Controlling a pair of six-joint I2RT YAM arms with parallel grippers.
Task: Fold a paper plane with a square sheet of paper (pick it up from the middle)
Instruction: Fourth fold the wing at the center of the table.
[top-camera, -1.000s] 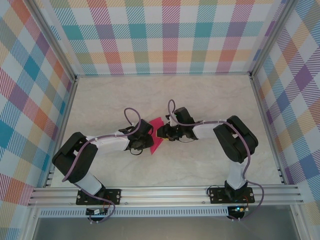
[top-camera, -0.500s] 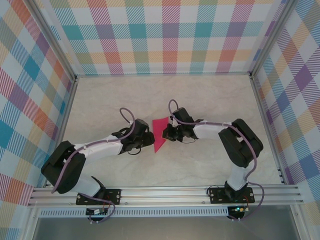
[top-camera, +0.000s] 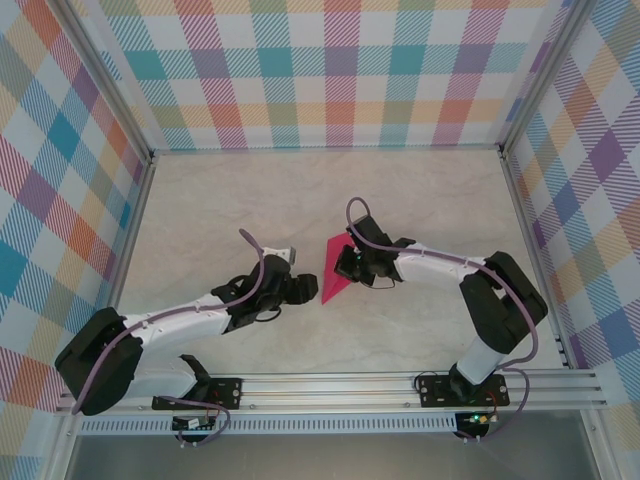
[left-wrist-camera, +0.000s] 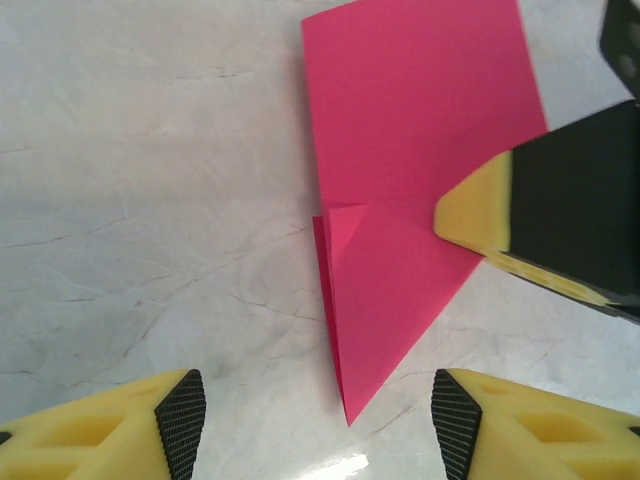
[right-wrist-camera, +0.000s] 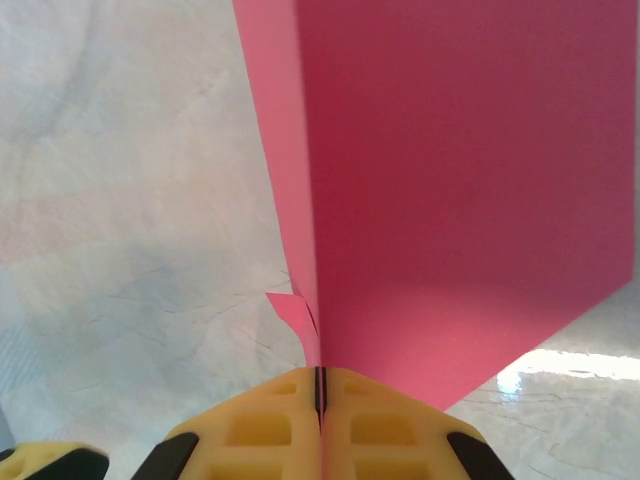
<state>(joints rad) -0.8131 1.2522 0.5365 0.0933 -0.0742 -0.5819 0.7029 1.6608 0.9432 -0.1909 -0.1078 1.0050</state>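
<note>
Yellow pads tip the left gripper, whose fingers are seen standing apart with nothing between them. It is held low over the marble table, just left of the paper. It is judged to be kept there, aimed at the fold, so that a crease can be pressed or an edge taken next.

Between the two grippers, near the middle of the table, the square sheet of paper is found, already folded into a narrow pointed shape. Its tip is directed toward the left gripper, and a small inner flap is shown beside the crease. The sheet does not lie quite flat.

On the right, the paper's edge is clamped by the right gripper, its fingers pressed together on it. This is presumably done so that the fold is steadied and kept from springing apart.
</note>
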